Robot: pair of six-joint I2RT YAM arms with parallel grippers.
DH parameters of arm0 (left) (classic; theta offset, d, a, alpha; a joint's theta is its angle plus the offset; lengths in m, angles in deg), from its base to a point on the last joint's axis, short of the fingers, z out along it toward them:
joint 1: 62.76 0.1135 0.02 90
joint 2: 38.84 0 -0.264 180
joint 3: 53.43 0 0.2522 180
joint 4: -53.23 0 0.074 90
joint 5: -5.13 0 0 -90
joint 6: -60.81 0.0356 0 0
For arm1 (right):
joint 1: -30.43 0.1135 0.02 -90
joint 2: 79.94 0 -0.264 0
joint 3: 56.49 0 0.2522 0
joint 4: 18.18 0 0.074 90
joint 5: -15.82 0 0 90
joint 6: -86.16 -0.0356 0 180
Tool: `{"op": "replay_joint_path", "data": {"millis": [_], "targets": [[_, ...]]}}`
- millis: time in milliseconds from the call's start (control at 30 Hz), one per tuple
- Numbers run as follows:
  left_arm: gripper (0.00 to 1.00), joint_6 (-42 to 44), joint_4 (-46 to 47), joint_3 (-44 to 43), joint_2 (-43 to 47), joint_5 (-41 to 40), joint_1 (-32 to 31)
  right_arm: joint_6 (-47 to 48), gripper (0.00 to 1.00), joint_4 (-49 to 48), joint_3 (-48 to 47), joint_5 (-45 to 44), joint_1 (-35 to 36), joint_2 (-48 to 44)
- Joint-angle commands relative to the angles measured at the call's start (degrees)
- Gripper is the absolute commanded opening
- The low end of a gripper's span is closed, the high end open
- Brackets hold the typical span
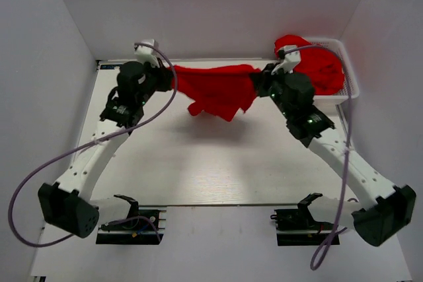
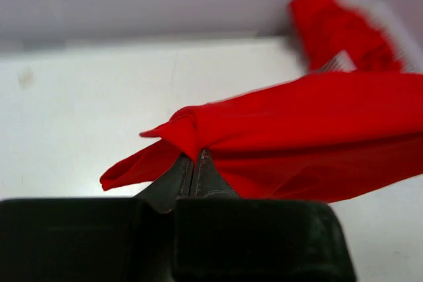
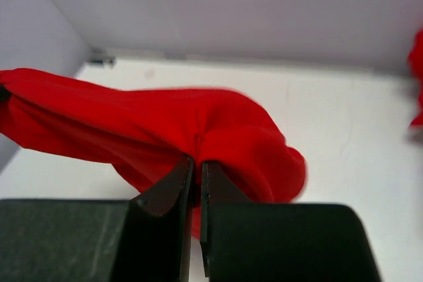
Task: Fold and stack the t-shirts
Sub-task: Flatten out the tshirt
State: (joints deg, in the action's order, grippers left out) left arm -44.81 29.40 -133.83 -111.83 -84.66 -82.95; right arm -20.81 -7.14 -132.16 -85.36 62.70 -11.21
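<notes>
At the left side, the left claw point(image 1: 170, 82) is closed tightly on one bunched end of the red t-shirt point(image 1: 218, 90), and in the left wrist view its two fingers point(image 2: 178, 179) are pressed nearly together with a small knot of fabric between the tips. The t-shirt is stretched in the air between both arms, above the far part of the white table point(image 1: 211, 163) (the middle part hangs down lower than the two held ends). At the right side, the right claw point(image 1: 259, 84) grips the other end in the same narrow way, the cloth bulging over its fingertips. Further right, in the far corner, a white basket point(image 1: 350, 78) contains a red cloth pile point(image 1: 324, 67).
</notes>
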Motion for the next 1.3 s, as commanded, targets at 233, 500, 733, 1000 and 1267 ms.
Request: {"op": "replay_joint_path", "data": {"millis": [233,500,733,1000,1267], "targets": [[0.00,10.77,2.15,-13.53,17.07,4.45,-0.03,16.79,0.00,-3.34,-13.58,1.15,-0.28,-14.84],[0.00,13.33,2.24,-18.17,24.47,11.82,0.59,22.24,0.00,2.63,-24.56,13.54,-0.28,-20.99],[0.00,10.88,-1.44,-20.47,23.08,12.30,1.20,23.39,0.00,1.84,-24.75,13.56,-0.37,-22.24],[0.00,0.79,-4.09,-6.43,16.40,-8.52,0.67,21.19,0.00,-2.45,-15.01,-1.10,-0.37,-9.42],[0.00,-9.60,-5.93,0.11,-12.66,-18.84,2.51,11.10,0.00,-0.12,-17.58,-9.39,-3.43,27.33]]}}
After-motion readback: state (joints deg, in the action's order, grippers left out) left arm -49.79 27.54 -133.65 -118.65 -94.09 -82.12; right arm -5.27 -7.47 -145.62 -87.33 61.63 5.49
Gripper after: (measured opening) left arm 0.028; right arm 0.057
